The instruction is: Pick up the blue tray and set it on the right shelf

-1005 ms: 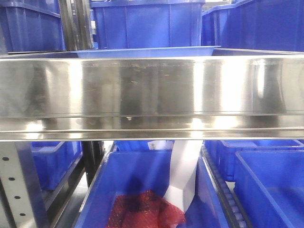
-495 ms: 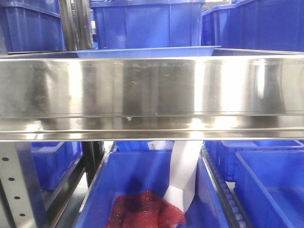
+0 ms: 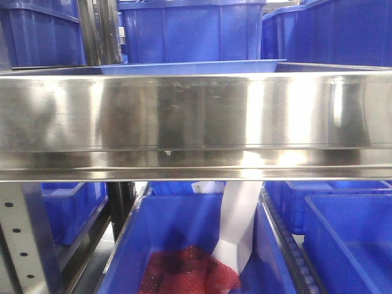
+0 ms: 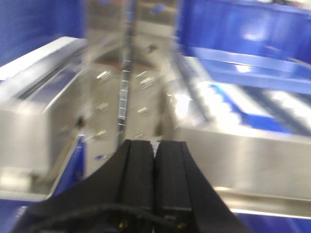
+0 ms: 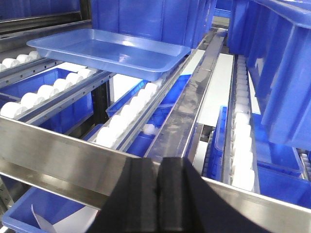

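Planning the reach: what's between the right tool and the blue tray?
Right wrist view: the steel front rail, then bare white rollers up to the blue tray. The right tool is shut, holding nothing.

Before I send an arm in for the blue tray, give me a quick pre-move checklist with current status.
1. Tray located: ok, blue tray sits on the white rollers of the rack.
2. Tray empty: ok, nothing shows inside.
3. Right gripper free: ok, shut, holding nothing.
4. Left gripper free: ok, shut, empty.
5. Grippers opened for a grasp: not ok, both shut.
6. Steel rail cleared by arms: cannot tell; it fills the front view.
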